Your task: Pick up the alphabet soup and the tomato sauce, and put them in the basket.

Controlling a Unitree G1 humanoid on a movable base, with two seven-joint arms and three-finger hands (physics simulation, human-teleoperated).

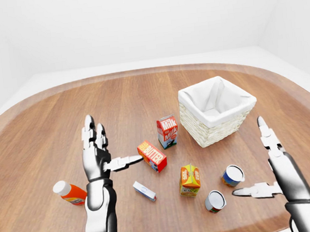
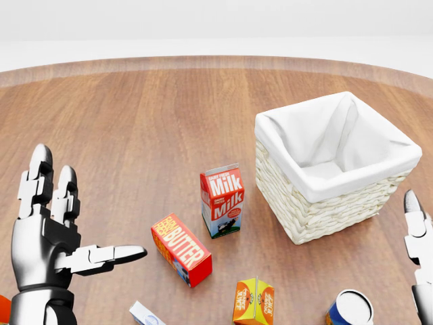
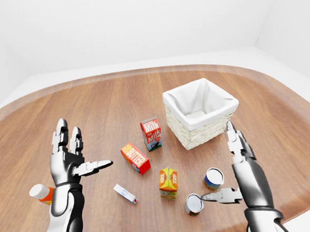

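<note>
The white-lined wicker basket (image 1: pixel 212 132) stands right of centre on the wooden table. Below it, a blue-labelled can (image 1: pixel 233 175) that looks like the alphabet soup stands upright. A red-labelled can (image 1: pixel 214 201), likely the tomato sauce, sits to its lower left. My right hand (image 1: pixel 247 157) is open just right of both cans, fingers pointing up and thumb reaching left beneath the blue can, touching neither. The left hand (image 1: pixel 115 138) is open too, raised at the left with its thumb pointing toward the butter box. In the head view only a right fingertip (image 2: pixel 414 220) shows.
A milk carton (image 1: pixel 167 131) stands left of the basket, with a red butter box (image 1: pixel 152 156) below it. An orange carton (image 1: pixel 190 180) and a small white-blue box (image 1: pixel 144 191) lie left of the cans. An orange bottle (image 1: pixel 68 193) lies beside my left forearm.
</note>
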